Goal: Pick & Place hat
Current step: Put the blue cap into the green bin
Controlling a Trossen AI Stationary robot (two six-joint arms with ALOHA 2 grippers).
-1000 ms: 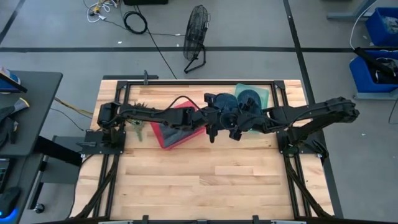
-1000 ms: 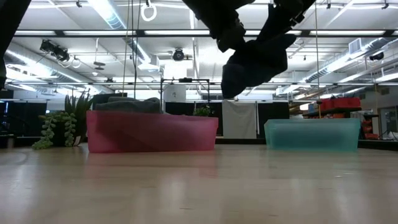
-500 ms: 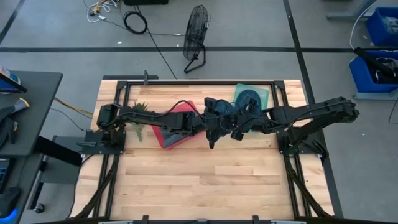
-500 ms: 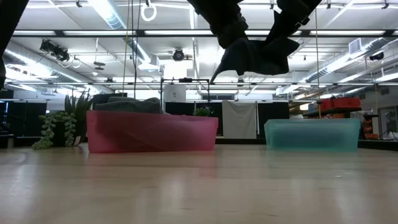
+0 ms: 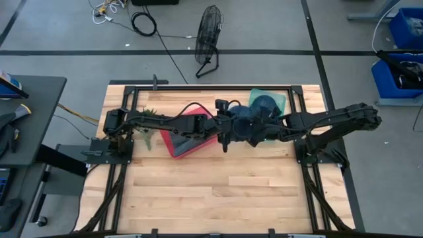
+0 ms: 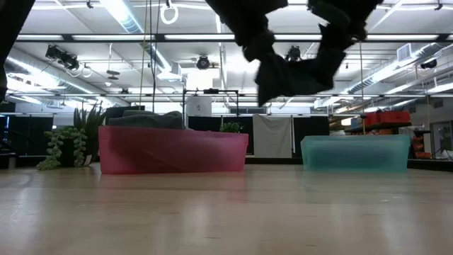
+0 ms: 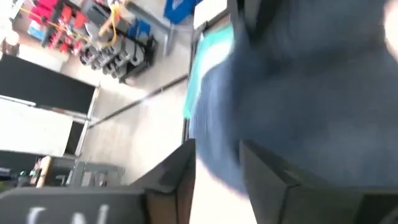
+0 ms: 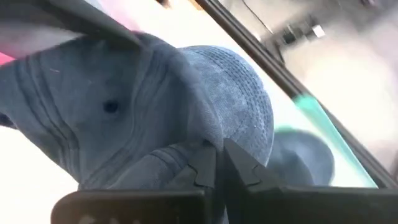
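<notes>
Hat [image 5: 246, 120], a dark blue soft cap, hangs in mid-air above the table between the pink bin [image 5: 187, 135] and the teal bin [image 5: 272, 100], held up by the right arm as the left lets go. Right gripper [image 8: 216, 163] is pinched closed on a fold of the fabric; the right wrist view shows its two fingers pressed together with cloth between them and the crown bulging just beyond. Left gripper [image 5: 225, 131] sits against the hat's near side, and the left wrist view shows blue cloth filling the space ahead of its fingers [image 7: 273, 180], but those fingers are opening to let go of the cloth. In the low view the hat [image 6: 294, 71] droops clear of the table top, well above both bin walls. Judgement: the handover appears meant to pass the limp fabric to the right arm, so it can be carried toward the teal bin, where another dark hat [image 5: 266, 101] already lies. Pink bin contains grey material, likely remaining stock. Risk noted: if either arm pulls away out of step, the cloth could slip and land on the table between the bins.
</notes>
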